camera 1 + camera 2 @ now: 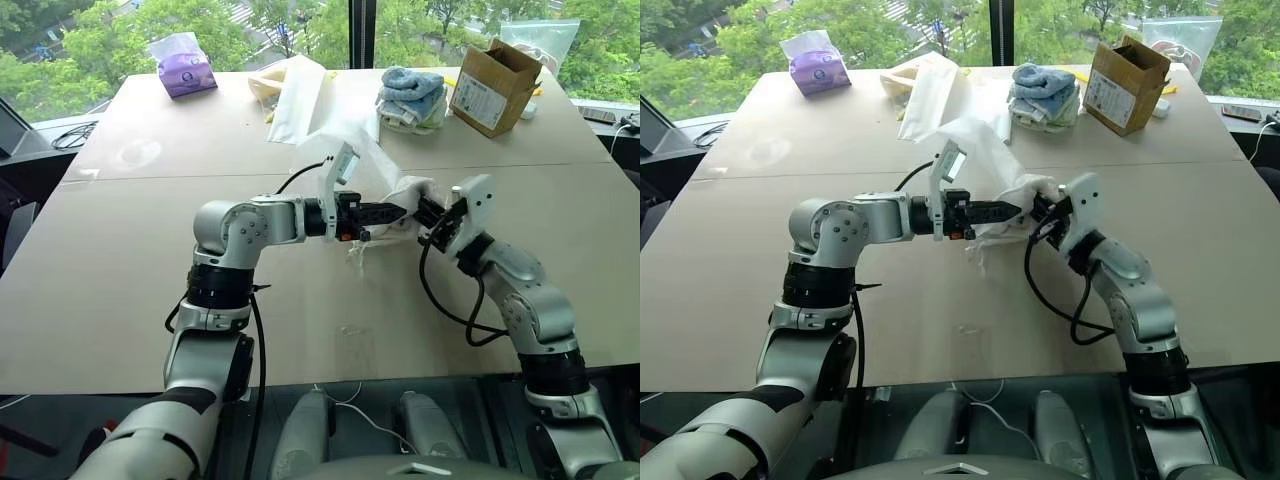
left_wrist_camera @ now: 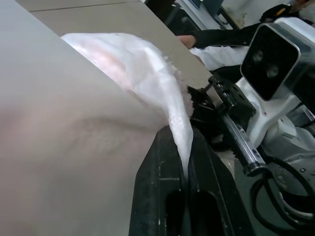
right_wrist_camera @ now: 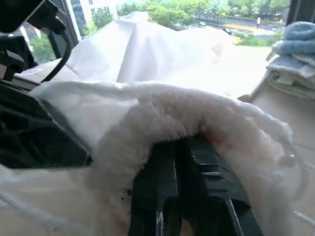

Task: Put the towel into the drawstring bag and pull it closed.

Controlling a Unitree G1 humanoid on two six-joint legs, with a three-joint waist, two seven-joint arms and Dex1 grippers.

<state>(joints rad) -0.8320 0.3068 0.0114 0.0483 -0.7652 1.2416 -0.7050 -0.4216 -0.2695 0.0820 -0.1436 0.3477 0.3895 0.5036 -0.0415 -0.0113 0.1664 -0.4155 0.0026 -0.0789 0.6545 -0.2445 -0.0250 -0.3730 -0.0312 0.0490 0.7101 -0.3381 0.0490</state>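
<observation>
1. Mid-table (image 1: 120, 300), the left gripper (image 1: 400, 211) and right gripper (image 1: 424, 212) meet nearly tip to tip, both lifted off the surface.
2. The left fingers (image 1: 385, 212) are pinched on the thin white drawstring bag (image 1: 372, 160), which billows up behind the arm; a cord (image 1: 357, 262) dangles below.
3. The fluffy towel (image 1: 412, 190) bunches right where the grippers meet.
4. Far side: purple tissue pack (image 1: 182, 66), stacked blue towels (image 1: 412, 97), cardboard box (image 1: 492, 87).
</observation>
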